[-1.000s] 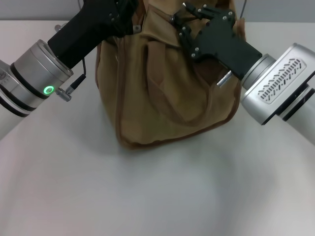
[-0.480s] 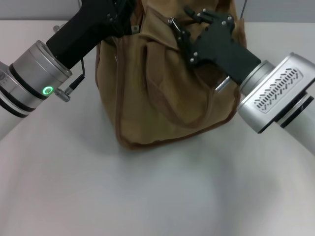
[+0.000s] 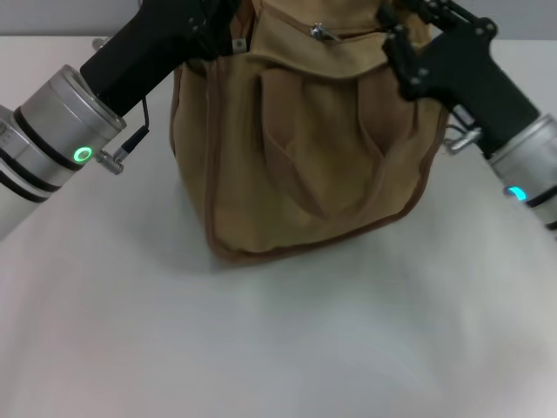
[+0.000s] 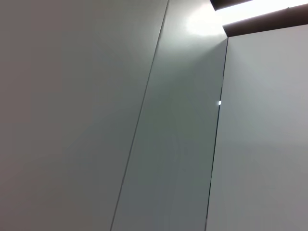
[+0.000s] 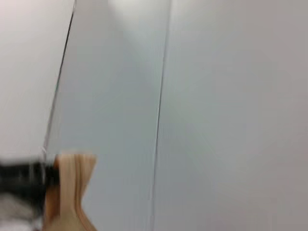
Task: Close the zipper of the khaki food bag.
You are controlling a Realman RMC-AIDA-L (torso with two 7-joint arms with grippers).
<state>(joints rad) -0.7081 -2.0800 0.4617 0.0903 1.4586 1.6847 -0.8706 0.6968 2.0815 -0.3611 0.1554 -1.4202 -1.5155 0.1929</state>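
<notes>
The khaki food bag (image 3: 296,165) stands upright in the middle of the white table in the head view, with a brown loop handle (image 3: 287,174) hanging down its front. The zipper runs along the bag's top, and its small silver pull tab (image 3: 322,33) lies near the middle of that line. My left gripper (image 3: 216,24) is against the bag's top left corner, next to a small metal side ring (image 3: 237,43). My right gripper (image 3: 407,24) is at the bag's top right corner, to the right of the pull tab and apart from it.
The white table (image 3: 287,340) spreads out in front of the bag. The left wrist view shows grey wall panels (image 4: 144,120) and a bright light. The right wrist view shows a wall and a blurred wood-coloured piece (image 5: 70,192).
My right gripper has swung from the pull tab over to the bag's top right corner. The pull tab has shifted slightly right and stays on the bag. The left arm has not moved.
</notes>
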